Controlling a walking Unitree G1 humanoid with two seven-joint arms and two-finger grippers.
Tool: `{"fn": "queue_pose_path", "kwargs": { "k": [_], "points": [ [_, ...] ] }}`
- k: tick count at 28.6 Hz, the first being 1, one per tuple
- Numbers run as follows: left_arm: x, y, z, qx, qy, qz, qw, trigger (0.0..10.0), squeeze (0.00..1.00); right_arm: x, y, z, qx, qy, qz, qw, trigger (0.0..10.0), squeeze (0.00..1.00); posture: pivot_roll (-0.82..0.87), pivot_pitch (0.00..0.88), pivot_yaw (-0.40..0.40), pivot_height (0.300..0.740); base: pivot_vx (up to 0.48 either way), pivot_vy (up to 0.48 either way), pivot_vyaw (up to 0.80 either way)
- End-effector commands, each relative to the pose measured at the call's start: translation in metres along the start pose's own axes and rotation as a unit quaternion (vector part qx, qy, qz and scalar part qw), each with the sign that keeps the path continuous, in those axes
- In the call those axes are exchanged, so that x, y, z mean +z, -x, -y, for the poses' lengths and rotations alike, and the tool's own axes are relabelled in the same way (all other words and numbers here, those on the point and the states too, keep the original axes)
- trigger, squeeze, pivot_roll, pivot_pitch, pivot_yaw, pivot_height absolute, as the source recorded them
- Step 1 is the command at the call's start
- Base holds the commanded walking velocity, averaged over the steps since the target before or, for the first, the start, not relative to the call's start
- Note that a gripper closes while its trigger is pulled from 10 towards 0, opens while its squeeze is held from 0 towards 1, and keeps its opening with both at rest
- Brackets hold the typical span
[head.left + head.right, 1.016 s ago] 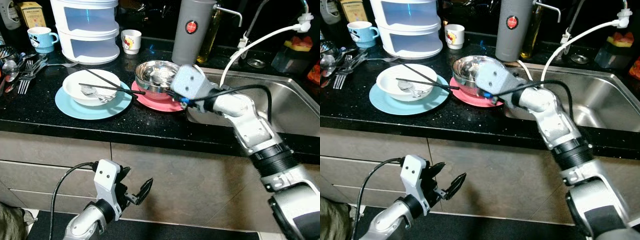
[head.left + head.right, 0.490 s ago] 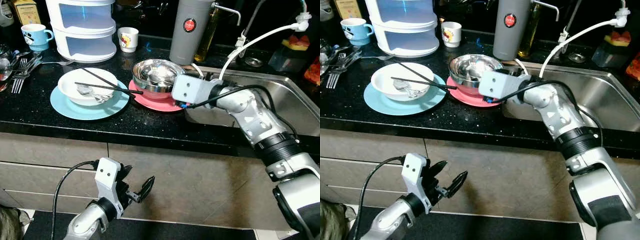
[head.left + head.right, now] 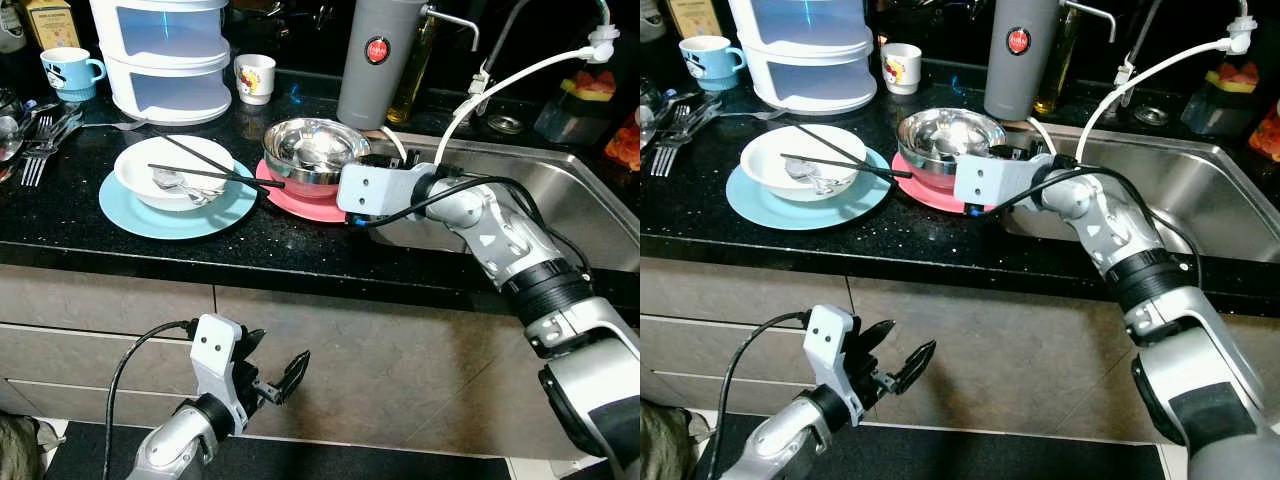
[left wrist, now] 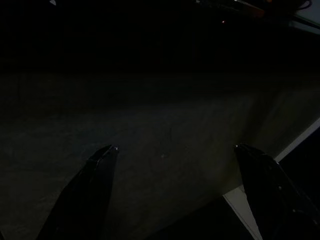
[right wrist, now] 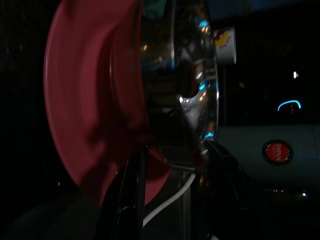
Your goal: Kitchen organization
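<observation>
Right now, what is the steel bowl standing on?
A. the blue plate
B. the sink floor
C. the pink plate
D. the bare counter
C: the steel bowl sits on the pink plate, beside the sink, with the right claw at the plate's edge.

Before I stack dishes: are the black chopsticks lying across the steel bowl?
No, the black chopsticks lie across the white bowl on the blue plate.

Right tool (image 5: 172, 165): fingertips hidden behind own wrist housing in head views; contact with steel bowl (image 3: 315, 150) and pink plate (image 3: 315, 206) not resolvable. Plate near edge masked by housing. Left wrist view: dark, cabinet front (image 4: 165, 130) barely legible. Stacked container (image 3: 168, 55) top cut by frame edge. Contents of white bowl (image 3: 172, 170) under chopsticks (image 3: 215, 172) indistinct.
</observation>
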State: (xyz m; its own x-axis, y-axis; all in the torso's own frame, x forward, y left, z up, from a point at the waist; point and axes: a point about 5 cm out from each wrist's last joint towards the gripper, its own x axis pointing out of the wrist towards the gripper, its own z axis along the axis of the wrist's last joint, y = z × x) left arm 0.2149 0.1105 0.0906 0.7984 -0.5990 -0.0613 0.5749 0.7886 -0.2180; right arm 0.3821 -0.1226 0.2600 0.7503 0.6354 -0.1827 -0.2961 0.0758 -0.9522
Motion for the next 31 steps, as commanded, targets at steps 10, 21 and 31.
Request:
{"fn": "queue_pose_path", "kwargs": {
  "k": [10, 21, 31],
  "points": [
    [0.0008, -0.0019, 0.0011, -0.002, 0.002, 0.004, 1.000, 10.0, 0.00, -0.0071, -0.0001, 0.0012, 0.004, 0.018, -0.019, 1.000, 0.0, 0.00, 0.21, 0.000, -0.124, 0.740, 0.000, 0.000, 0.00],
    [0.0010, -0.0026, 0.0010, -0.003, 0.001, 0.006, 1.000, 10.0, 0.00, -0.0088, 0.0007, 0.0044, -0.002, 0.019, -0.022, 1.000, 0.0, 0.00, 0.20, 0.000, -0.122, 0.740, 0.000, 0.000, 0.00],
    [0.0012, -0.0030, 0.0011, -0.002, 0.003, 0.008, 1.000, 10.0, 0.00, -0.0109, 0.0027, -0.0014, 0.029, 0.010, -0.018, 0.999, 10.0, 1.00, 0.20, 0.000, -0.125, 0.740, 0.000, 0.000, 0.00]
  ]
}}
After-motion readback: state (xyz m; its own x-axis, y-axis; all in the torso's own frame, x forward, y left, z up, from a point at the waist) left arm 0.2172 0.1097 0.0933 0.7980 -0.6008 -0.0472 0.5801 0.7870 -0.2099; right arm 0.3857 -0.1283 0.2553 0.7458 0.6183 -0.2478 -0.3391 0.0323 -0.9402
